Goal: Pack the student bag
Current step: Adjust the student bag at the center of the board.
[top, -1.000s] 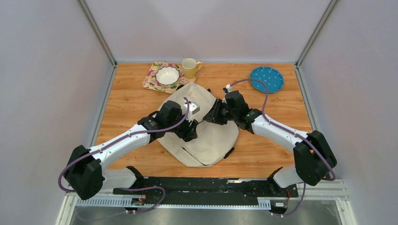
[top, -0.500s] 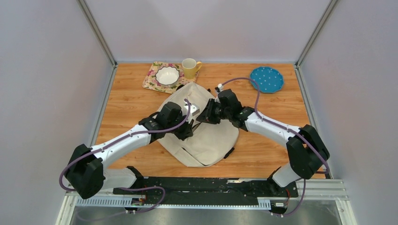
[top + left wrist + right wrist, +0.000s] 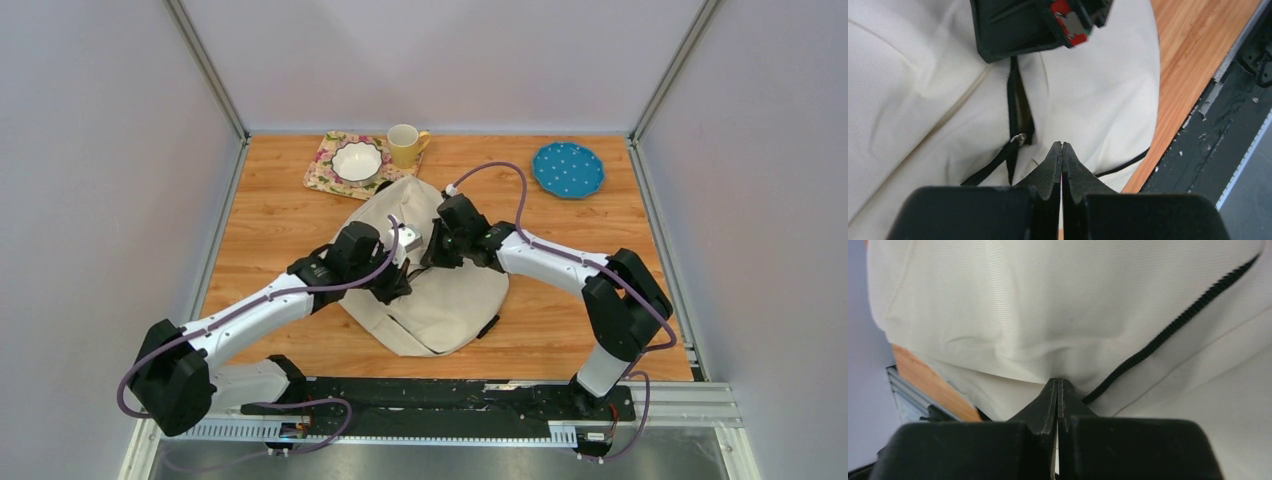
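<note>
- Large cream fabric backpack with black straps and zips [image 3: 445,300] lies flat in the middle of the light wooden table [image 3: 270,215], between the two arms.
- Left gripper [image 3: 1062,146]: fingers pressed together, tips on the cream cloth just beside the small black zipper pull [image 3: 1020,139] of a slightly parted zip. The pull is not in the grip. Can't tell if any cloth is caught.
- Right gripper [image 3: 1057,381]: fingers also pressed together. Cloth puckers into the tips, near the black zipper line [image 3: 1173,330], so it reads as a pinch on a fold of the backpack.
- Top view: both grippers sit close together, facing each other over the backpack's far half.
- My read: they flank the zip to hold the cloth taut so the opening can be worked. The gap looks too narrow to load anything yet.
- White bowl [image 3: 357,160] on a floral mat, yellow mug [image 3: 405,146] and blue dotted plate [image 3: 568,168] sit along the far edge.
- Risk: thin cloth slips out of the closed tips; the left may need a re-grip on the pull.
</note>
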Action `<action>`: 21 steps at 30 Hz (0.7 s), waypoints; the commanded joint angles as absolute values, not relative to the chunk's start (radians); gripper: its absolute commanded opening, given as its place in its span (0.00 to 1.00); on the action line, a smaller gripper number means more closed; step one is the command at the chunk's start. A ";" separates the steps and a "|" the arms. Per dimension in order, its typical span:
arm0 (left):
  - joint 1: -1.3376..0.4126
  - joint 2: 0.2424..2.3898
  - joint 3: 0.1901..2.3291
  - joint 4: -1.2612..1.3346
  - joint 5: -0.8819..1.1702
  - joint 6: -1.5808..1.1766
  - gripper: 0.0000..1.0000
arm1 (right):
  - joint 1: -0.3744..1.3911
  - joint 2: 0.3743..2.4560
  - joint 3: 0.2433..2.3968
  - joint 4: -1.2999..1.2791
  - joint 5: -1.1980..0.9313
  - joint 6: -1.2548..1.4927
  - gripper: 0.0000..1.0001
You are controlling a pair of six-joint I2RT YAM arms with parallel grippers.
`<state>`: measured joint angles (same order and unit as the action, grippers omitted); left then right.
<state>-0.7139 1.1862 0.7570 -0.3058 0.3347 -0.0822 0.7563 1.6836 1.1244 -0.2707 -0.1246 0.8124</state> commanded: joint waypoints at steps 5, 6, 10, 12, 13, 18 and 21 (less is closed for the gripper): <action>-0.727 1.094 0.739 -0.298 0.413 -0.081 0.00 | 0.813 1.709 1.193 -0.451 0.175 0.681 0.00; -0.727 1.094 0.739 -0.296 0.410 -0.080 0.00 | 0.824 1.691 1.206 -0.456 0.187 0.667 0.00; -0.727 1.095 0.750 -0.311 0.403 -0.083 0.00 | 0.825 1.589 1.190 -0.414 0.199 0.666 0.01; -0.727 1.071 0.738 -0.298 0.367 -0.104 0.00 | 0.827 1.534 1.161 -0.388 0.196 0.661 0.04; -0.726 1.030 0.732 -0.292 0.342 -0.116 0.00 | 0.827 1.482 1.148 -0.352 0.180 0.661 0.06; -0.724 0.896 0.698 -0.305 0.079 -0.210 0.22 | 0.827 1.430 1.100 -0.215 -0.033 0.660 0.11; -0.726 0.806 0.667 -0.322 -0.030 -0.279 0.30 | 0.834 1.497 1.137 -0.210 -0.112 0.667 0.10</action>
<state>-0.7250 0.9012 0.6994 -0.3168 0.1818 -0.1635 0.8261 1.4338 1.1122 -0.2935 0.0368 0.6792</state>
